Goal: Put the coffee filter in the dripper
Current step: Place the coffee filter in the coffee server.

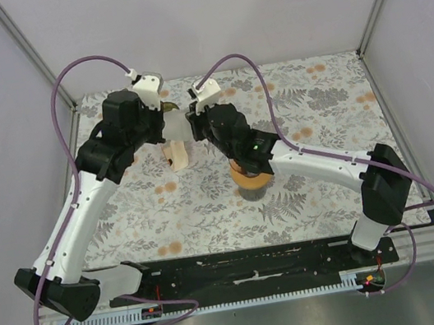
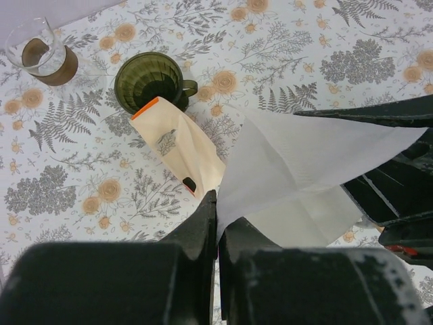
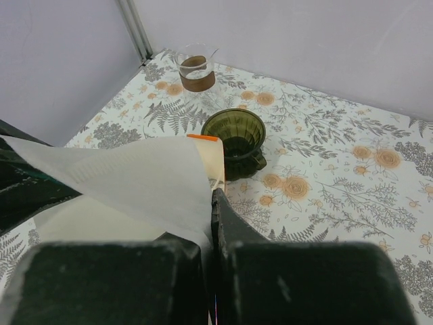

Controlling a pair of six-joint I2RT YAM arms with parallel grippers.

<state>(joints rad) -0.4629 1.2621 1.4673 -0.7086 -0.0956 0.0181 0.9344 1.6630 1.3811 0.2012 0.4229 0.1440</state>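
The left fingers [image 2: 216,217] and right fingers [image 3: 212,220] each pinch the white coffee filter [image 2: 298,162], which hides part of the beige pouch [image 2: 179,142] beside the green dripper [image 2: 149,80].

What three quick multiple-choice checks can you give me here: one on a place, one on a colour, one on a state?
1. Where is the white paper coffee filter?
A. inside the dripper
B. lying beside the dripper
C. in the air between both grippers

2. What colour is the ribbed cone-shaped dripper?
A. dark green
B. red
C. white

3. How does the left gripper stand?
A. wide open
B. shut on the filter
C. shut on the dripper

Answers:
1. C, the left gripper and the right gripper each pinch a corner of it.
2. A, both wrist views show it dark green.
3. B, its fingers meet on the paper's corner.
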